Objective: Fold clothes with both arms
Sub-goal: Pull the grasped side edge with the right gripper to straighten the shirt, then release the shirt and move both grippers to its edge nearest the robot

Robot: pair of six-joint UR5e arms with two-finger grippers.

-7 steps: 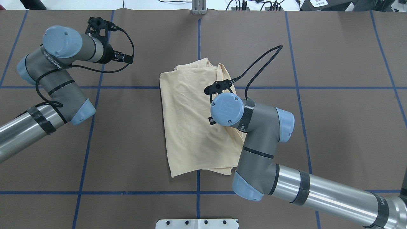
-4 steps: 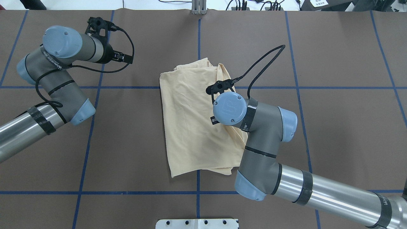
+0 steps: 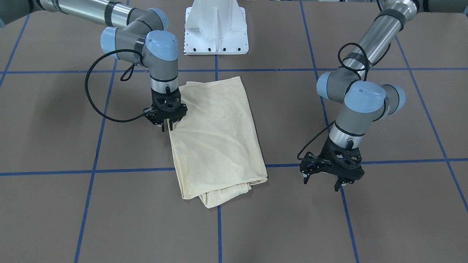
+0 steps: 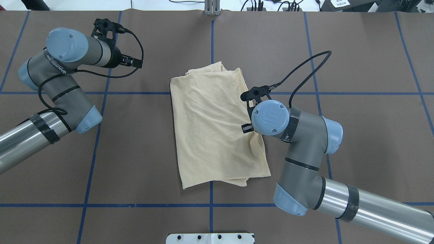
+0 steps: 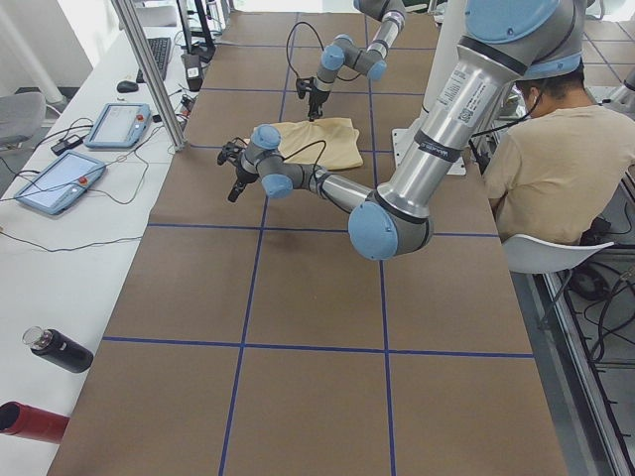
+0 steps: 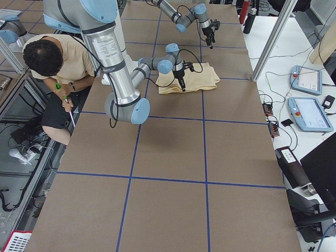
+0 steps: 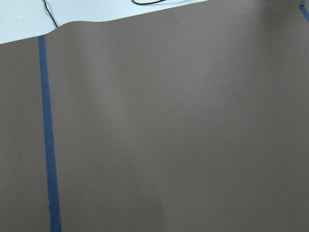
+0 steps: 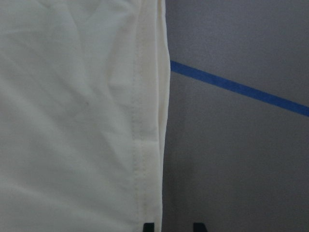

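The left arm (image 4: 64, 91) and the right arm (image 4: 305, 162) are built alike: shiny silver tubes ringed with black bands, dull grey joint housings, and round light-blue caps (image 4: 270, 117) set with small screws. The cap just behind the right end effector (image 3: 166, 128) bears a raised logo. White lettering runs along a grey housing of the left arm. Both the right and the left end effector (image 3: 321, 182) are black, open-framed and two-fingered. A black braided cable (image 4: 142, 51) loops out beside each end effector. The base (image 3: 216, 29) is white, with a row of dark screw holes.
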